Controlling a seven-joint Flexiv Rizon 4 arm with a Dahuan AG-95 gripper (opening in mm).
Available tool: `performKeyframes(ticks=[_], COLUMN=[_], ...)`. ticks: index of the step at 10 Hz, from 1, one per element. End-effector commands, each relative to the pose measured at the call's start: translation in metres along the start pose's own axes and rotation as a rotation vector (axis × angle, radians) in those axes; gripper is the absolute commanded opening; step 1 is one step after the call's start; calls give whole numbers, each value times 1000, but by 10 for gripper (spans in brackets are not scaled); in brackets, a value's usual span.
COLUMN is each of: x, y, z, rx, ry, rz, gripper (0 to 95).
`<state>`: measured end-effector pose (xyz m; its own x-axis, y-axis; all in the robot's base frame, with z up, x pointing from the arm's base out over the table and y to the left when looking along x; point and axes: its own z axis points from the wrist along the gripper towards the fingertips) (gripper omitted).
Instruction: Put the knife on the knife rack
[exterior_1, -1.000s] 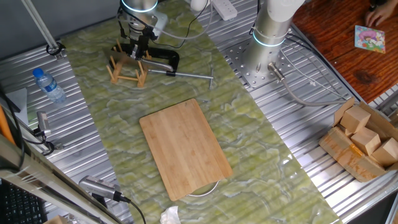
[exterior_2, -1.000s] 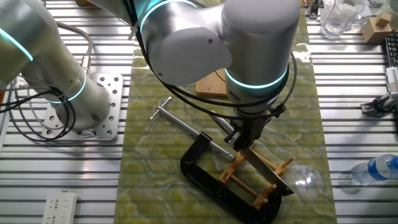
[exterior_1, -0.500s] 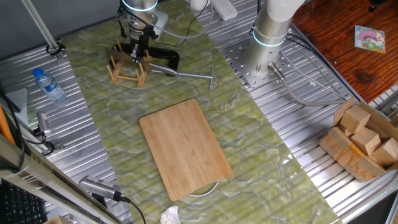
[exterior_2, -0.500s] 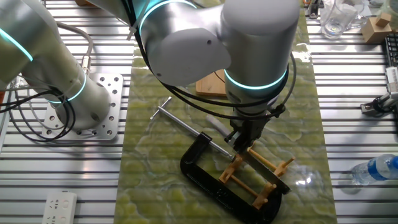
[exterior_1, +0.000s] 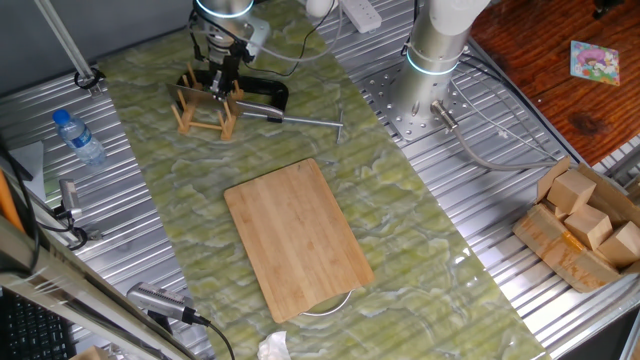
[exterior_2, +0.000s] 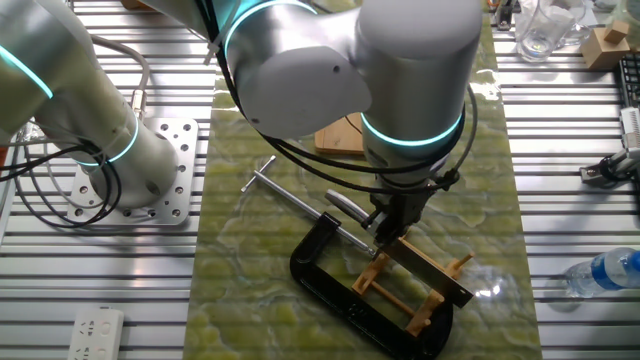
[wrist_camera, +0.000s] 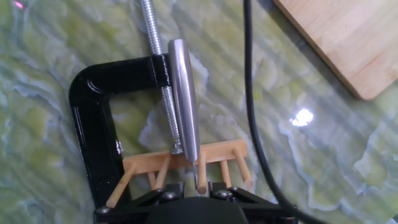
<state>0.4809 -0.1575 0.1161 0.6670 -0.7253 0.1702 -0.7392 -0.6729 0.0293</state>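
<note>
The knife's dark blade (exterior_2: 432, 272) lies low along the top of the light-wood knife rack (exterior_2: 400, 297), between its pegs. Its silver handle (exterior_2: 343, 203) sticks out up-left over the clamp's screw. My gripper (exterior_2: 386, 230) stands right over the rack and grips the knife where handle meets blade. In the hand view the handle (wrist_camera: 185, 93) runs away from my gripper (wrist_camera: 194, 190) across the rack (wrist_camera: 214, 154); the fingers sit close together with a peg between them, and the blade is hidden. In one fixed view the gripper (exterior_1: 222, 82) is above the rack (exterior_1: 205, 112).
A black C-clamp (exterior_2: 325, 288) with a long metal screw rod (exterior_2: 290, 198) lies against the rack, also in the hand view (wrist_camera: 93, 143). The bamboo cutting board (exterior_1: 297, 235) lies mid-mat. A water bottle (exterior_1: 78, 137) stands left; wooden blocks (exterior_1: 585, 220) are at right.
The gripper has stayed in place with the knife, and the blade still lies among the pegs. Almost no motion in the last half second.
</note>
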Motion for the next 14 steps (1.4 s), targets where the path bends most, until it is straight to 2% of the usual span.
performKeyframes(ticks=[1, 2, 3, 4, 5, 6, 7, 8, 9, 11, 13, 14], x=[-4, -5, -8, -11, -15, -20, -25, -39, -54, -73, -91, -98], y=[-2, -6, -13, -24, -39, -54, -66, -88, -106, -122, -136, -142], z=[-29, -43, -58, -68, -77, -81, -84, -89, -94, -99, -100, -102], rx=[-59, -91, -128, -147, -170, -187, -196, -207, -208, -211, -187, -189], ry=[-111, -145, -178, -184, -203, -224, -231, -228, -224, -205, -222, -221], rz=[322, 495, 708, 898, 1151, 1317, 1400, 1538, 1610, 1694, 1786, 1824], gripper=[0, 0, 0, 0, 0, 0, 0, 0, 0, 0, 0, 0])
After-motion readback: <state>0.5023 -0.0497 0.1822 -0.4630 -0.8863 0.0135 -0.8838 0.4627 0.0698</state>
